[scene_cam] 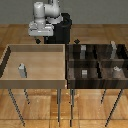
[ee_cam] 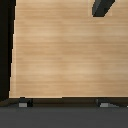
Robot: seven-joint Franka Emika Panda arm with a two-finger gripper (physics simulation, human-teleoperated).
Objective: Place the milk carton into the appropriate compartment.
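Note:
The milk carton (scene_cam: pixel 21 70), a small pale-grey box with a gabled top, stands upright in the light-tan tray (scene_cam: pixel 35 80), toward the exterior view's left. My gripper (scene_cam: pixel 41 40) hangs above the tray's far edge, well apart from the carton. Its two fingertips (ee_cam: pixel 22 103) stand wide apart over the pale wood, so the gripper (ee_cam: pixel 63 104) is open and holds nothing. The four-cell dark wood bin (scene_cam: pixel 98 61) stands at the exterior view's right. Which cell is the compartment I cannot tell.
Each left-hand bin cell holds a short grey block, one (scene_cam: pixel 85 73) in a near cell and one (scene_cam: pixel 114 47) in a far cell. A dark shape (ee_cam: pixel 102 6) that I cannot identify shows at the wrist view's edge. The robot's black base (scene_cam: pixel 62 30) stands behind the tray.

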